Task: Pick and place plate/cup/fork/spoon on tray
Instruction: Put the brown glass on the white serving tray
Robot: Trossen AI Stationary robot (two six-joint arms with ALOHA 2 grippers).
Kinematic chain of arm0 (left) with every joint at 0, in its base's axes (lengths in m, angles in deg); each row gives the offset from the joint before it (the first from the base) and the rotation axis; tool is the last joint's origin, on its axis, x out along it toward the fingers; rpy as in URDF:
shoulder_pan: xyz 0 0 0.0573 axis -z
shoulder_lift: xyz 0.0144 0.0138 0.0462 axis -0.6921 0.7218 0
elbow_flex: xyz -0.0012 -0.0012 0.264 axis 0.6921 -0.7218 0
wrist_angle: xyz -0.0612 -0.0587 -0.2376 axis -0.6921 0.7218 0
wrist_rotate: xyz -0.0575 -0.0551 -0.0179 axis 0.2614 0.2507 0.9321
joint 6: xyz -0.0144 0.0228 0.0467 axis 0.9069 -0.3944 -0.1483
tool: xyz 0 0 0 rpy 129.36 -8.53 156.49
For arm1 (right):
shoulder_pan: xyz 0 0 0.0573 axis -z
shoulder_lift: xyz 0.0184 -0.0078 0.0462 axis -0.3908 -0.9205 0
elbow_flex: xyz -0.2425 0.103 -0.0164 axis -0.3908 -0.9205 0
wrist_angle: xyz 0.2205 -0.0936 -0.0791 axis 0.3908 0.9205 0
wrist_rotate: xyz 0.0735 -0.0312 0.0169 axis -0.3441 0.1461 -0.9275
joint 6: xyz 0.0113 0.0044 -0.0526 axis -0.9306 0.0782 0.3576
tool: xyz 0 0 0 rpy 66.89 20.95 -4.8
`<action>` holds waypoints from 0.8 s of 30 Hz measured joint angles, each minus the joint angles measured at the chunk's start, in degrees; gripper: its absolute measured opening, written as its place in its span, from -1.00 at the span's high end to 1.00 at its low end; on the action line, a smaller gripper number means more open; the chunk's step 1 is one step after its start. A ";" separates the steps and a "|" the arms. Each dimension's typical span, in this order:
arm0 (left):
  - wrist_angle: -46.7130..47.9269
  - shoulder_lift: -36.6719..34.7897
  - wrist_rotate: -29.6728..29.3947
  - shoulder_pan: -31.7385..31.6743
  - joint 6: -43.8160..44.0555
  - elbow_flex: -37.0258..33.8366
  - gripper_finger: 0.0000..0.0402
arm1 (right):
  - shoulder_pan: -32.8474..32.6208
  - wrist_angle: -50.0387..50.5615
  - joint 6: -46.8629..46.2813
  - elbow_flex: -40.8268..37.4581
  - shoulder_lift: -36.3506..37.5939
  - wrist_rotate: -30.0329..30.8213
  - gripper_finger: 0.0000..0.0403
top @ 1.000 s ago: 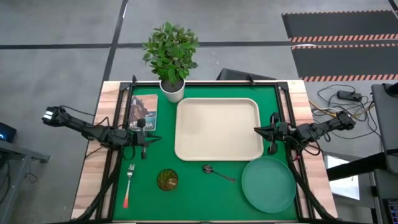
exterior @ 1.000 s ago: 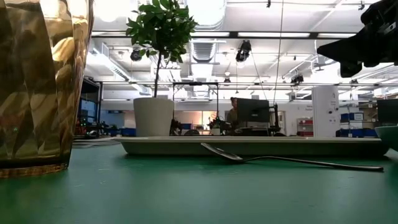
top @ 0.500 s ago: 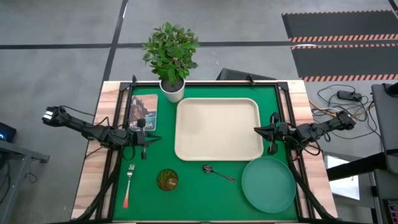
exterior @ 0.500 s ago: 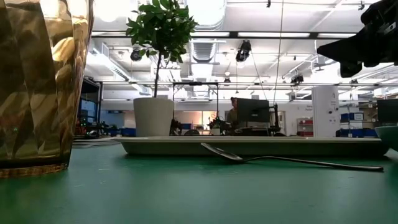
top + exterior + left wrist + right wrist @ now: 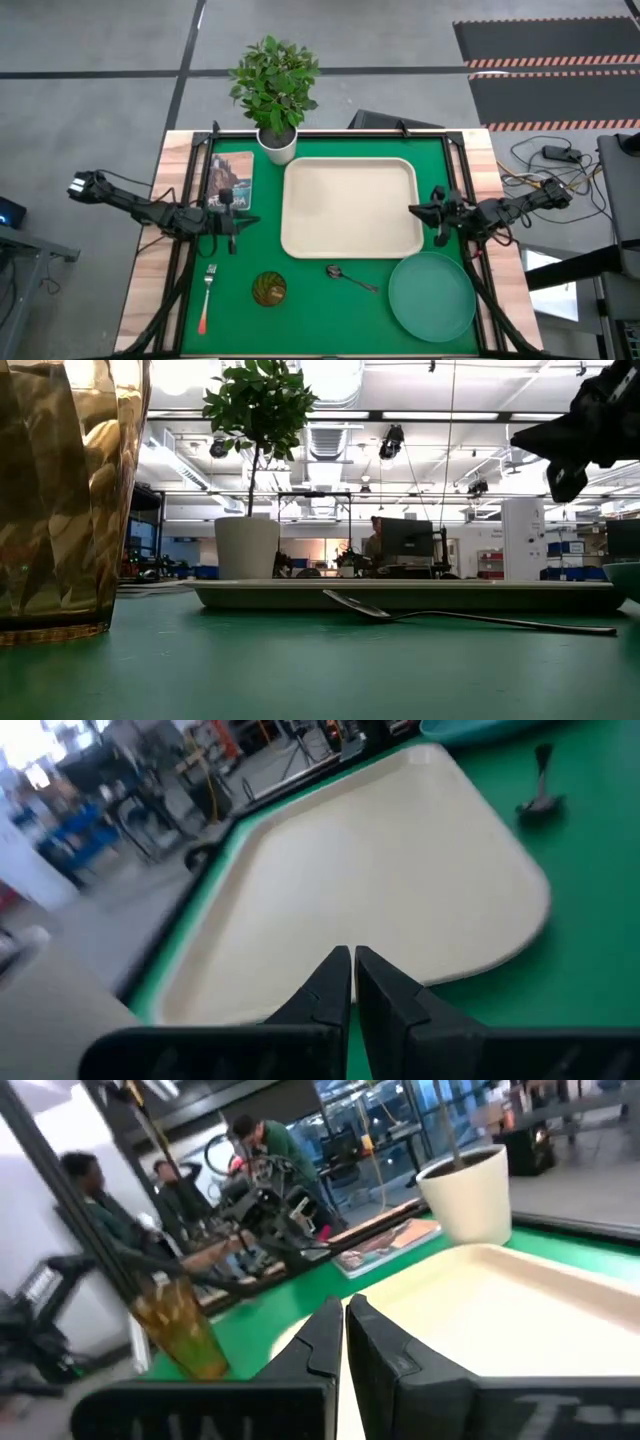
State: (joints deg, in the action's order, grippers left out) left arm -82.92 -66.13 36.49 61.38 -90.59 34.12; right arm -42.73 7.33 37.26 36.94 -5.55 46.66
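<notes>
The cream tray (image 5: 350,208) lies on the green mat, with nothing on it. The teal plate (image 5: 432,296) lies near its right front corner. The silver spoon (image 5: 350,277) lies just in front of the tray. The amber cup (image 5: 268,289) stands upright left of the spoon. The red-handled fork (image 5: 205,299) lies farther left. My left gripper (image 5: 250,222) is shut and empty, left of the tray, pointing at it (image 5: 352,960). My right gripper (image 5: 414,211) is shut and empty above the tray's right edge (image 5: 343,1312).
A white plant pot (image 5: 277,146) stands at the tray's far left corner, with a book (image 5: 231,178) beside it. Wooden table edges flank the mat. People show in the room beyond the table in the right wrist view (image 5: 90,1200).
My right gripper has tipped slightly above the tray's right edge, as its outline in the low view shows. The tableware and my left gripper have kept still.
</notes>
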 joint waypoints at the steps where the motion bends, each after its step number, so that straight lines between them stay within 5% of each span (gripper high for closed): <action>1: -0.41 0.00 -0.02 0.02 -2.35 0.00 1.00 | 0.00 -0.48 -0.08 -0.08 0.00 0.65 0.96; 8: -0.45 0.57 -0.26 0.02 -13.22 0.00 1.00 | 0.00 -9.04 1.62 -0.12 -0.09 -6.03 0.96; 18: -2.69 1.47 -0.85 -0.11 -12.23 0.00 1.00 | 0.00 -11.21 7.93 -0.09 -0.62 -7.71 0.96; 24: -19.08 1.75 11.28 -0.03 20.20 0.00 1.00 | 0.00 -13.93 10.77 -0.07 -1.14 -7.67 0.96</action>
State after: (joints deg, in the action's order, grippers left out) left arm -102.00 -64.38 47.77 61.35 -70.39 34.12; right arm -42.73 -6.60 48.03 36.87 -6.69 38.99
